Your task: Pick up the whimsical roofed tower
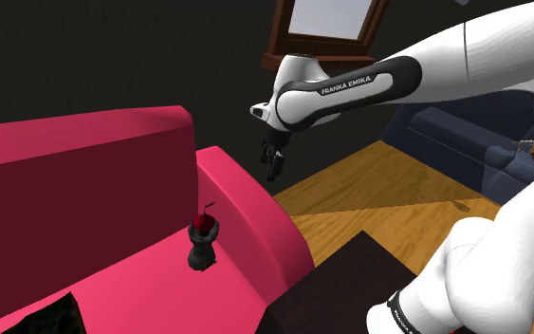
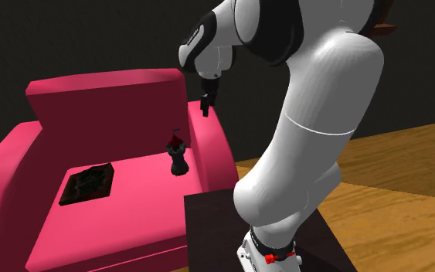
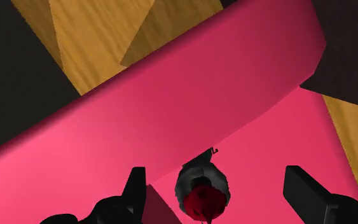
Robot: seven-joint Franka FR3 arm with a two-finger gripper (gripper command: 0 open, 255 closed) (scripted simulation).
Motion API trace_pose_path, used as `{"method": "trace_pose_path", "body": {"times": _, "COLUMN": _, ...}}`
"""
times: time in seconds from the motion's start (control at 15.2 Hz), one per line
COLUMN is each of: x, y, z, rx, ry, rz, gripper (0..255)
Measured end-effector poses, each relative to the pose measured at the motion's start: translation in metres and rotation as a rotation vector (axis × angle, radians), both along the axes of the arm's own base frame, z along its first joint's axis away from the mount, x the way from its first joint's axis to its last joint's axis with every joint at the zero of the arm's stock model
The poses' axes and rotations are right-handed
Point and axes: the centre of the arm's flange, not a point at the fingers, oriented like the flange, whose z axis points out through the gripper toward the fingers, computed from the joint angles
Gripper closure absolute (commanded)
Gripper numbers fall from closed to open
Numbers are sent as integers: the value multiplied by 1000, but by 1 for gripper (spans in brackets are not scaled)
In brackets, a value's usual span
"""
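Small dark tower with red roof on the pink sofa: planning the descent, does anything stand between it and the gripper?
Nothing visible does. The open black gripper hangs above the dark red-roofed tower; the pink sofa armrest stands beside it.

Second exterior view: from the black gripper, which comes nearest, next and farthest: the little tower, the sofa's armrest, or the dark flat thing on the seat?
From the gripper:
1. Armrest, just below it.
2. Tower, lower down, on the seat beside the armrest.
3. Dark flat thing, across the seat toward the view's left.
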Motion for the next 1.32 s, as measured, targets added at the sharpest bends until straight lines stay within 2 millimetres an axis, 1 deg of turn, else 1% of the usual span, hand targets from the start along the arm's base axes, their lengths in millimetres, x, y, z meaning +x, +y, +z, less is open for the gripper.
{"method": "trace_pose_path", "body": {"times": 0.13, "x": 12, "y": 17, "z": -15, "rx": 9, "ry": -3, "rz": 75, "gripper": 0}}
{"method": "trace_pose_path", "body": {"times": 0.26, "x": 25, "y": 37, "z": -29, "rx": 19, "ry": -6, "rz": 151, "gripper": 0}}
{"method": "trace_pose_path", "body": {"times": 0.33, "x": 28, "y": 47, "z": -39, "rx": 23, "ry": -7, "rz": 188, "gripper": 0}}
{"method": "trace_pose_path", "body": {"times": 0.46, "x": 39, "y": 64, "z": -50, "rx": 32, "ry": -10, "rz": 263, "gripper": 0}}
{"method": "trace_pose_path", "body": {"times": 0.59, "x": 48, "y": 82, "z": -66, "rx": 42, "ry": -13, "rz": 338, "gripper": 0}}
{"method": "trace_pose_path", "body": {"times": 0.86, "x": 58, "y": 125, "z": -92, "rx": 61, "ry": -19, "rz": 487, "gripper": 0}}
{"method": "trace_pose_path", "body": {"times": 0.99, "x": 60, "y": 131, "z": -103, "rx": 64, "ry": -20, "rz": 514, "gripper": 0}}
{"method": "trace_pose_path", "body": {"times": 1.32, "x": 60, "y": 134, "z": -130, "rx": 66, "ry": -20, "rz": 523, "gripper": 0}}
